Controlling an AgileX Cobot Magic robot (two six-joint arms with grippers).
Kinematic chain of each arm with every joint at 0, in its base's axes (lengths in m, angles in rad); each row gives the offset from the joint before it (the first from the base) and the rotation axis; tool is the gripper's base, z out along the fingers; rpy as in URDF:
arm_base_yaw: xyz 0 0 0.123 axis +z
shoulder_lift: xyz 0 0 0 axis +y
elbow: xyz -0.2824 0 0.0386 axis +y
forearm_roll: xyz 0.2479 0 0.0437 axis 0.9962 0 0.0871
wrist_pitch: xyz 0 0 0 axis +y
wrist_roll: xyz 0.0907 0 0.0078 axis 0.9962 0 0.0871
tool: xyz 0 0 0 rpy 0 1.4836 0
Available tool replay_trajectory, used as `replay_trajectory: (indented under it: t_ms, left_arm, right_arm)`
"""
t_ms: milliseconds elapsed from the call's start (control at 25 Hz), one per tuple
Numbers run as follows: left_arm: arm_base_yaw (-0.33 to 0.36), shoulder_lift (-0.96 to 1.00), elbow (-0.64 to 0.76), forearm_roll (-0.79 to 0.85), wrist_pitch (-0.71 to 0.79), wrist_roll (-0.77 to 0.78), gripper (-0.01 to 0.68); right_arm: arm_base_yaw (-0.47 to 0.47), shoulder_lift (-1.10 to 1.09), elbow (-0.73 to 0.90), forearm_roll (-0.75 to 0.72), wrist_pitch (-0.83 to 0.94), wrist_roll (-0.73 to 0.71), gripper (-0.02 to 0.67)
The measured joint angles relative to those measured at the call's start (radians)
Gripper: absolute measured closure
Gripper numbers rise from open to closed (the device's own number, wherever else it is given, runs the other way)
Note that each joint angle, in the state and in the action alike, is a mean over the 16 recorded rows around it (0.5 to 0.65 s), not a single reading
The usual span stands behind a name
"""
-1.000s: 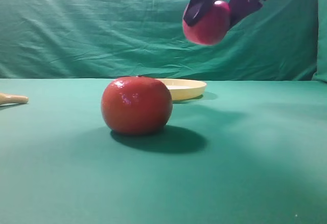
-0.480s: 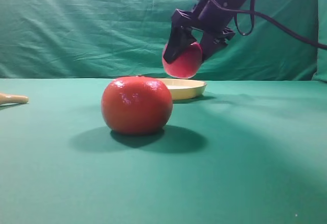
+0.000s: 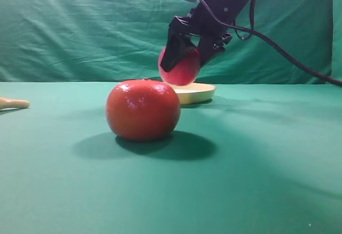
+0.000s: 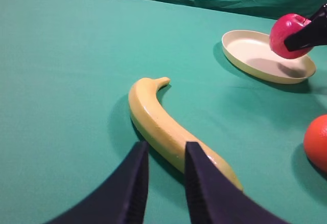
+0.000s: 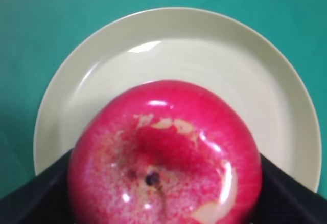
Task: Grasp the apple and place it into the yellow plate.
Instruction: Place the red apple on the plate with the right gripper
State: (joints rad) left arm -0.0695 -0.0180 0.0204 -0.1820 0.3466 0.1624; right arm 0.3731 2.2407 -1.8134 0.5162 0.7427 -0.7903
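Note:
The glossy crimson apple (image 3: pixel 181 72) hangs just above the yellow plate (image 3: pixel 202 91), with my right gripper (image 3: pixel 184 65) shut on it from both sides. In the right wrist view the apple (image 5: pixel 163 152) fills the lower middle, dark fingers (image 5: pixel 30 201) flank it, and the plate (image 5: pixel 179 40) lies beneath. The left wrist view shows the apple (image 4: pixel 286 29) over the plate's right part (image 4: pixel 245 50), casting a shadow on it. My left gripper (image 4: pixel 166 150) hovers low over the table with a narrow gap between its fingers and nothing in it.
An orange-red round fruit (image 3: pixel 142 110) sits in front of the plate, also seen from the left wrist (image 4: pixel 318 139). A yellow banana (image 4: pixel 158 119) lies just ahead of my left gripper; its tip (image 3: pixel 13 103) shows at the far left. Green cloth covers table and backdrop.
My right gripper has carried the apple down and to the left, from high above the table to just over the plate. The round fruit and banana have not moved.

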Motion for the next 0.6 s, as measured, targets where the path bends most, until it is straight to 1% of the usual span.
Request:
replay_trajectory:
  t_ms: [160,400,520,600]
  left_arm:
    - [0.000,0.000,0.000,0.000,0.000,0.000,0.516]
    - [0.000,0.000,0.000,0.000,0.000,0.000,0.516]
    - [0.000,0.000,0.000,0.000,0.000,0.000,0.516]
    - [0.000,0.000,0.000,0.000,0.000,0.000,0.516]
  right_arm:
    - [-0.001,-0.004,-0.007,-0.023,0.009,0.004,0.071]
    - [-0.013,-0.042,-0.041,-0.060,0.047,0.042,0.071]
    - [-0.027,-0.070,-0.061,-0.079,0.077,0.066,0.094]
    - [-0.039,-0.092,-0.074,-0.089,0.105,0.086,0.135]
